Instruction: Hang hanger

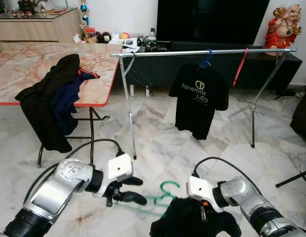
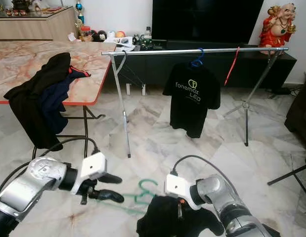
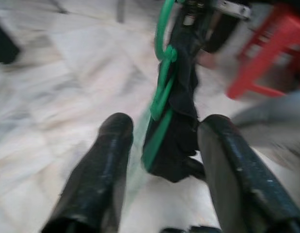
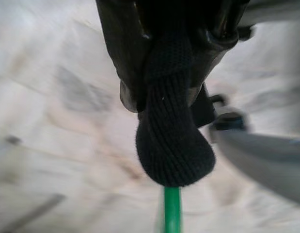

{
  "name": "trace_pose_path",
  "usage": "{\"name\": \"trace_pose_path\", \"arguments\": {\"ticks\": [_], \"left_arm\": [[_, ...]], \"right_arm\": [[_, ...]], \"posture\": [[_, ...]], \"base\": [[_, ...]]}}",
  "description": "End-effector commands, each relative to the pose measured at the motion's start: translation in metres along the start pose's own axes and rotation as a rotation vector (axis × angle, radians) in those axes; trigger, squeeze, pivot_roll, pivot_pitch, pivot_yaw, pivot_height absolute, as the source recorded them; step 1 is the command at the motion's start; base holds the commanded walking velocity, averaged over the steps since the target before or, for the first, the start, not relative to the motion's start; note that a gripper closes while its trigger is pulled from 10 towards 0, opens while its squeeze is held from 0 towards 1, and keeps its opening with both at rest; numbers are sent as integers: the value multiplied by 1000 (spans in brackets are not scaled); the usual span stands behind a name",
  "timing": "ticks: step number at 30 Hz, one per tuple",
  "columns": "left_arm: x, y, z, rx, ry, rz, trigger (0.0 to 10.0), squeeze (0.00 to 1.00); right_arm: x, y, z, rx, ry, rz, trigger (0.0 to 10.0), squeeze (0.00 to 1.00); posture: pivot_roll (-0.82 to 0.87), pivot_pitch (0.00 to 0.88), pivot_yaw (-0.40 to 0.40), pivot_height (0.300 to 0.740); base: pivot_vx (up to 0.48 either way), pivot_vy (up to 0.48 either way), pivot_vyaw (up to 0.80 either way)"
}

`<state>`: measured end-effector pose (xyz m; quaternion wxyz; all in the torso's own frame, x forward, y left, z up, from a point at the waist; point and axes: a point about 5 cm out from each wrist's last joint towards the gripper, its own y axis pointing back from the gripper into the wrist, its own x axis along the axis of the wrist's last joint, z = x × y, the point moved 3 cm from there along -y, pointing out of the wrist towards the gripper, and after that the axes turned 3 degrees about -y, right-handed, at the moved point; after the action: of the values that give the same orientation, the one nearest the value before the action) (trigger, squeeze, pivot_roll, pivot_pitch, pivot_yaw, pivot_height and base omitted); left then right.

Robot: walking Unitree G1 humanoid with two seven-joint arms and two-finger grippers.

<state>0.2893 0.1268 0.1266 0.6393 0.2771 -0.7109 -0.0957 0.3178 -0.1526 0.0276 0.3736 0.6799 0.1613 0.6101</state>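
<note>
A green hanger (image 1: 167,191) carries a black garment (image 1: 190,223) low over the marble floor in front of me. My right gripper (image 4: 169,82) is shut on the bunched black knit collar (image 4: 171,145), with the green hanger (image 4: 172,209) sticking out past it. My left gripper (image 1: 134,190) is open just to the left of the hanger's hook, not touching it. Seen along its fingers (image 3: 108,160), the hanger (image 3: 162,92) and garment (image 3: 181,136) lie just beyond the gap. The silver clothes rail (image 1: 202,52) stands farther ahead.
On the rail hang a black printed T-shirt (image 1: 199,98) on a blue hanger, a red hanger (image 1: 240,66) and a bare wire hanger (image 1: 135,73). A marble-top table (image 1: 39,61) with dark clothes (image 1: 49,106) draped over its edge stands at left. A TV console runs behind.
</note>
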Motion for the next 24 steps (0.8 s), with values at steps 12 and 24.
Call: {"name": "trace_pose_path", "arguments": {"ticks": [12,24], "left_arm": [[-43,-12,-6,306,151,2,10000,0],[-74,-43,-25,585,150,-87,10000,0]], "right_arm": [[69,35,72,-497,-207,318,0,0],[159,32,69,-417,-68,492,0,0]], "posture": [[175,9,-52,740],[162,7,-68,740]], "base": [[0,0,0],[0,0,0]]}}
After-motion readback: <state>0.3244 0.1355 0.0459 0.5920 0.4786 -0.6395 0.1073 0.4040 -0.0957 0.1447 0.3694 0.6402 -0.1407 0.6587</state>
